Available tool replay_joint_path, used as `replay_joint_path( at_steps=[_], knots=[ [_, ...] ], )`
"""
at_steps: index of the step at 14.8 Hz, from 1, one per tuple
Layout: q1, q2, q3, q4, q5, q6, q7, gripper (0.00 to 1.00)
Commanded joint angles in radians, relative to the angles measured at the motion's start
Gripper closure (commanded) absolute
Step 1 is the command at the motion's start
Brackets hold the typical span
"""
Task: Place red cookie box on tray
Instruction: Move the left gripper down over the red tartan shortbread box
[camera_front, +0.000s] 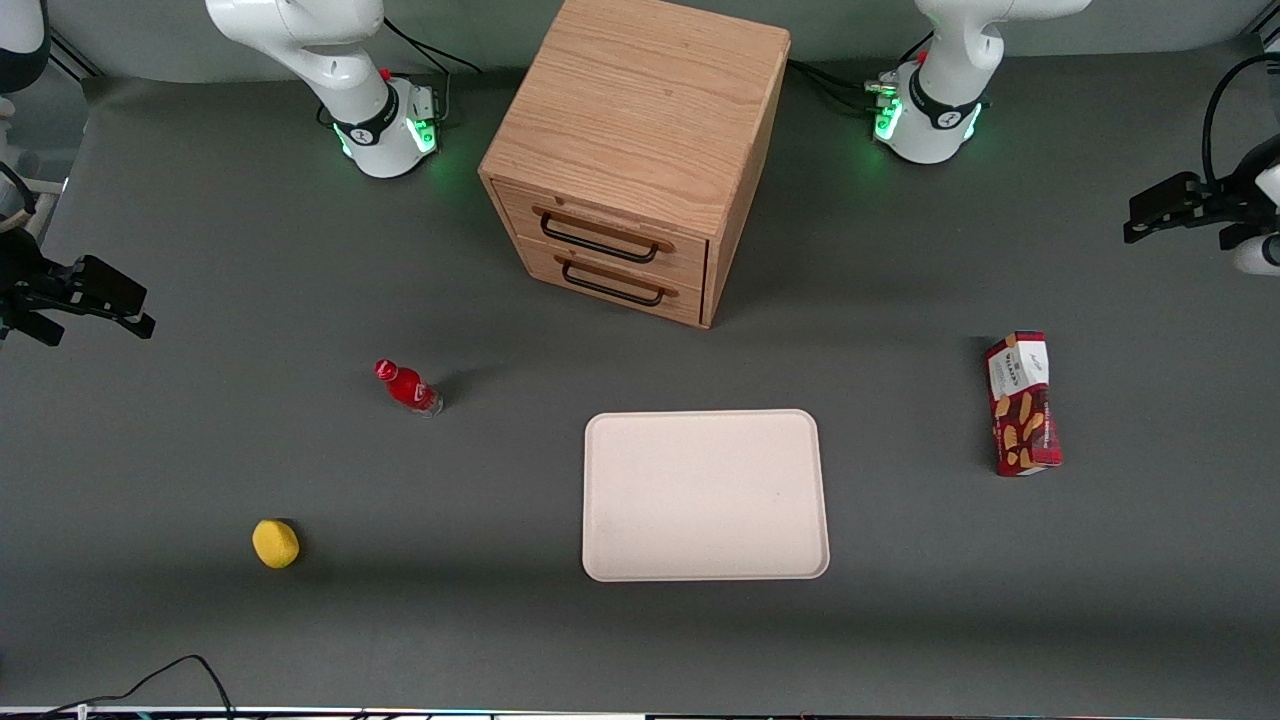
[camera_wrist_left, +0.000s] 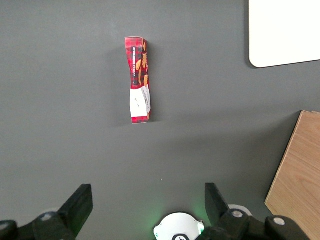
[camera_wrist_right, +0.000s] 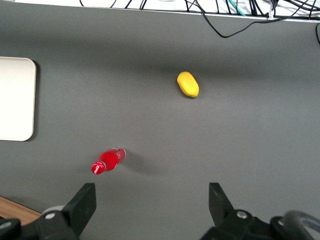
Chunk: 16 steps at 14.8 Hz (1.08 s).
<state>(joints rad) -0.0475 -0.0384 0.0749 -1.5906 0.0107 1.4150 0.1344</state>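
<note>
Nothing grabbed yet: black two-finger gripper (camera_wrist_left: 145, 207) wide open, high above slim dark-red cookie box (camera_wrist_left: 138, 79) lying flat on grey table, well apart from big cream-white tray (camera_front: 705, 495); next, go down and pinch box.

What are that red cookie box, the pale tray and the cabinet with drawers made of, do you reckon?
The red cookie box looks like thin printed cardboard, with folded edges and a slight sheen. The tray is probably matte plastic: cream, with a moulded rim and rounded corners. The drawer cabinet shows light wood grain, solid or veneer, with dark handles, likely metal. The open gripper hangs above the table, clear of the box.
</note>
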Motion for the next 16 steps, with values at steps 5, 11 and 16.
replay_joint_path(
  at_steps=[5,11,16],
  knots=[
    [0.001,0.047,0.009,0.014,0.006,-0.015,0.034,0.00],
    [0.005,0.145,0.043,-0.359,0.043,0.489,0.157,0.00],
    [0.009,0.329,0.048,-0.555,0.029,1.029,0.198,0.05]
  ],
)
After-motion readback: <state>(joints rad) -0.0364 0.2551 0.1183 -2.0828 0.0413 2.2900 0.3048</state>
